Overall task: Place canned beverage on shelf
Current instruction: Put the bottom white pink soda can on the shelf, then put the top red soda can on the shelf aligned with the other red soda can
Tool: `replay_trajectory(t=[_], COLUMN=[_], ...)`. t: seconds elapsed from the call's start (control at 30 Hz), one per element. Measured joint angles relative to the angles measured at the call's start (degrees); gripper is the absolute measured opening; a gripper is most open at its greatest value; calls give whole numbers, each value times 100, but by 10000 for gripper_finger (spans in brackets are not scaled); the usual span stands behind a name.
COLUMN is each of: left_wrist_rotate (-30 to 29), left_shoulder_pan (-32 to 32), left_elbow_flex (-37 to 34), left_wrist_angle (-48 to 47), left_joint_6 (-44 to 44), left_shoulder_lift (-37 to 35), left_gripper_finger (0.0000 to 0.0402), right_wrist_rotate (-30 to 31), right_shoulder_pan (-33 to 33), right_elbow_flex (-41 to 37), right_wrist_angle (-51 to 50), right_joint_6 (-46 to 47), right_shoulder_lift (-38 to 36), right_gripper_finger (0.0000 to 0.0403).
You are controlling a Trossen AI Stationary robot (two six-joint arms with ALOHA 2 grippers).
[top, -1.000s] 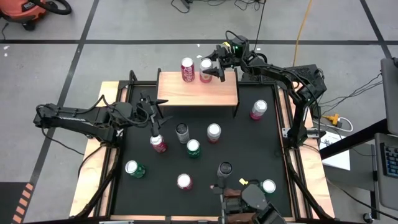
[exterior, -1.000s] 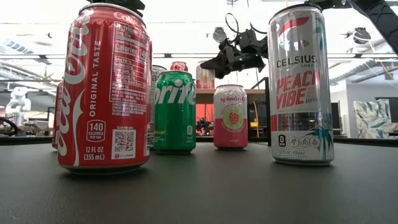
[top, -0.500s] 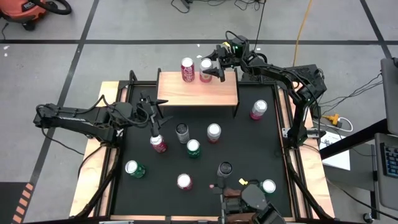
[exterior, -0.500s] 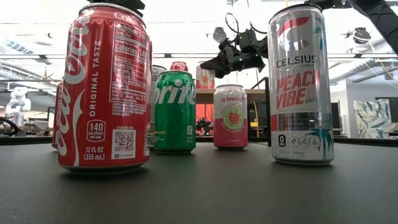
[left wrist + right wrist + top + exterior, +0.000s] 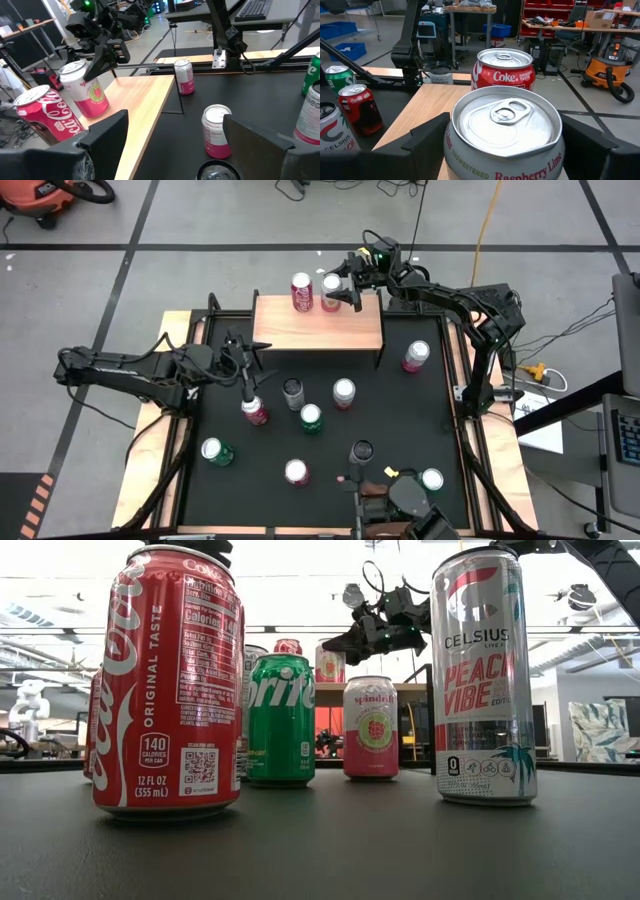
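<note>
The right end effector (image 5: 343,288) sits at the far right part of the shelf (image 5: 318,326), its fingers spread to either side of the raspberry lime can (image 5: 331,285). The wrist view shows a finger on each flank of that can; whether they press on it or stand just clear cannot be told. The can stands upright on the wooden top, just beside an upright red Coke can (image 5: 302,288) on its left. The left end effector (image 5: 245,370) hangs over the left part of the black mat (image 5: 400,420), fingers apart, holding nothing, just beyond a red can (image 5: 254,409) standing on the mat. Other cans stand scattered, upright, across the mat on the counter (image 5: 160,470).
</note>
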Motion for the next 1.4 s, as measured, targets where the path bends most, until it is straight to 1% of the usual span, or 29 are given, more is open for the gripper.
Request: replay_trajectory(t=[0.23, 0.57, 1.03, 1.17, 1.3, 1.4], left_wrist_rotate=[34, 39, 45, 46, 47, 47], left_shoulder_pan=[1, 0, 0, 2, 1, 1], left_elbow_flex=[0, 0, 0, 0, 0, 0], left_wrist_angle=[0, -15, -37, -57, -165, -169], left_joint_6=[0, -14, -11, -39, -127, -129], left_shoulder_lift=[0, 0, 0, 0, 0, 0], left_gripper_finger=[324, 324, 324, 324, 324, 324], right_wrist_rotate=[2, 116, -22, -9, 283, 302], right_shoulder_pan=[0, 0, 0, -24, -28, -28], right_elbow_flex=[0, 2, 2, 2, 2, 2], right_wrist_angle=[0, 15, 22, 50, 15, -108], right_joint_6=[34, 44, 173, 191, 178, 168], right_shoulder_lift=[-2, -20, -27, -184, -398, -618], right_gripper_finger=[306, 342, 343, 343, 343, 343])
